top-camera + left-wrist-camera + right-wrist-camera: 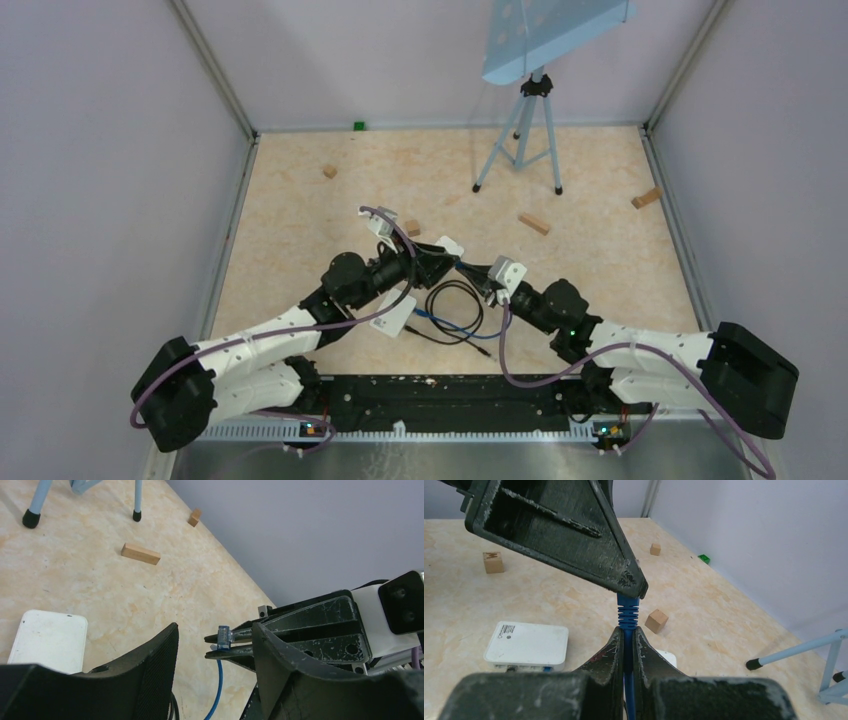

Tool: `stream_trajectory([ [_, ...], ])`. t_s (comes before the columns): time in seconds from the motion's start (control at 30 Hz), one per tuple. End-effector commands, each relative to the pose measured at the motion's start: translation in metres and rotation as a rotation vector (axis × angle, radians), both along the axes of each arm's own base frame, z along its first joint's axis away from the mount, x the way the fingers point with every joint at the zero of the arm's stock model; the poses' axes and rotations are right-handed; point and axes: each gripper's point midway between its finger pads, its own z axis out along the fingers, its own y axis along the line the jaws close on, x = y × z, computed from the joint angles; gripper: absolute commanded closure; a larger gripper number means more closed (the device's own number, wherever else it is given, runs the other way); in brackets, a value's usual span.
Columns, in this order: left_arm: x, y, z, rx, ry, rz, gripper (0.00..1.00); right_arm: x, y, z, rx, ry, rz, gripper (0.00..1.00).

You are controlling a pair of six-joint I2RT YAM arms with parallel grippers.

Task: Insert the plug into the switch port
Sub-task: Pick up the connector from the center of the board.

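Two arms meeting tip to tip, right gripper (628,632) pinching one blue cable (628,611) just behind its clear plug (223,636), plug in the air between the spread fingers of the left gripper (215,626), four wooden blocks (533,223) counted from overhead, one white switch (526,645) showing its port edge only in the right wrist view.

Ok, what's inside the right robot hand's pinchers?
A blue cable, squeezed between the right gripper's shut fingers. Its clear plug pokes out in front. From the right wrist, the plug is covered by a left gripper finger.
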Motion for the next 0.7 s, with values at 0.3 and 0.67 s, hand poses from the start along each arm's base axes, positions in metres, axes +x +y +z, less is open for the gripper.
stream_trajectory([
  [0.3, 0.002, -0.003, 0.012, -0.021, -0.016, -0.008, 1.0, -0.006, 0.002, 0.017, 0.049, -0.045, 0.03, 1.0],
  [0.67, 0.001, -0.005, 0.003, -0.033, 0.035, -0.014, 1.0, -0.008, -0.002, 0.016, 0.089, -0.126, 0.025, 0.6],
])
